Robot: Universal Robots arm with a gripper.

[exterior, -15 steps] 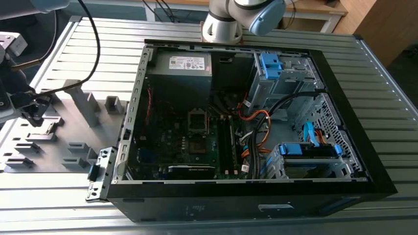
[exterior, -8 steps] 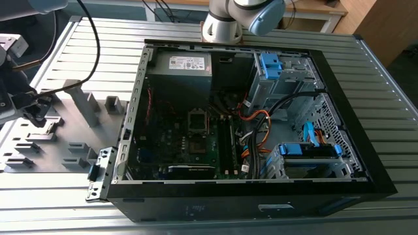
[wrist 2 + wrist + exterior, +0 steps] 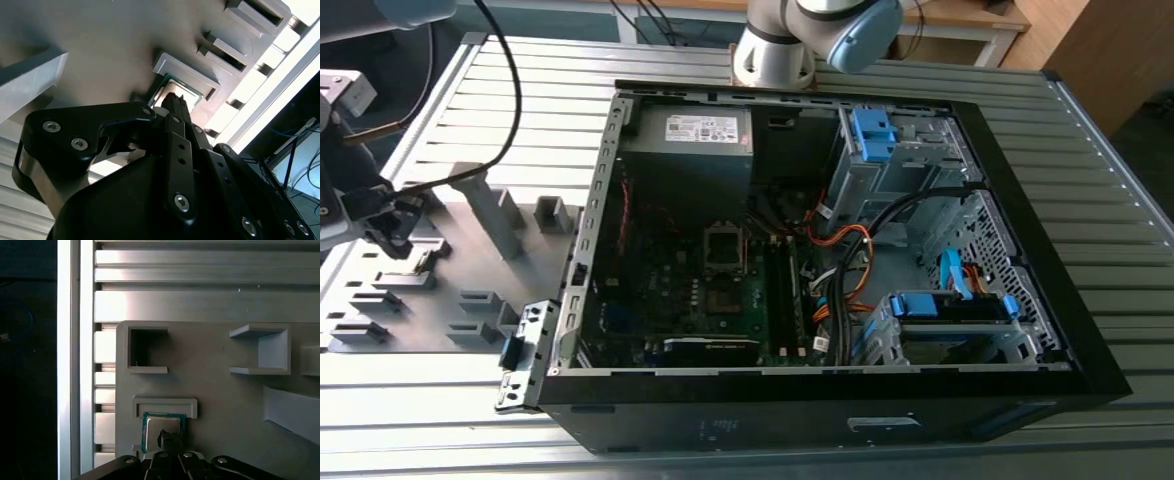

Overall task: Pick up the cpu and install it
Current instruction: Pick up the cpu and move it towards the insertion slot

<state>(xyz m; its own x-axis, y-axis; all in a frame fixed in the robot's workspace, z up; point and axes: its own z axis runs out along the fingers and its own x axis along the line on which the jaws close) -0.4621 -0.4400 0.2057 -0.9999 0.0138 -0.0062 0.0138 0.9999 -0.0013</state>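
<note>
First wrist view is showing the claw (image 3: 168,438) reaching over the cpu (image 3: 154,427), which is lying in the grey fixture plate (image 3: 225,405) on the bench (image 3: 200,290), though whether it is clenching I cannot tell.

The cpu (image 3: 162,425), a thin silver-topped square (green at its edges), lies flat against a grey holder (image 3: 165,404), directly beneath the gripper (image 3: 169,439).

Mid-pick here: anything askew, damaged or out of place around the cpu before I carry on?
Nothing stands out. The cpu lies flat and square in its nest on the grey fixture plate, edges parallel to the bracket, with the gripper directly over it.
</note>
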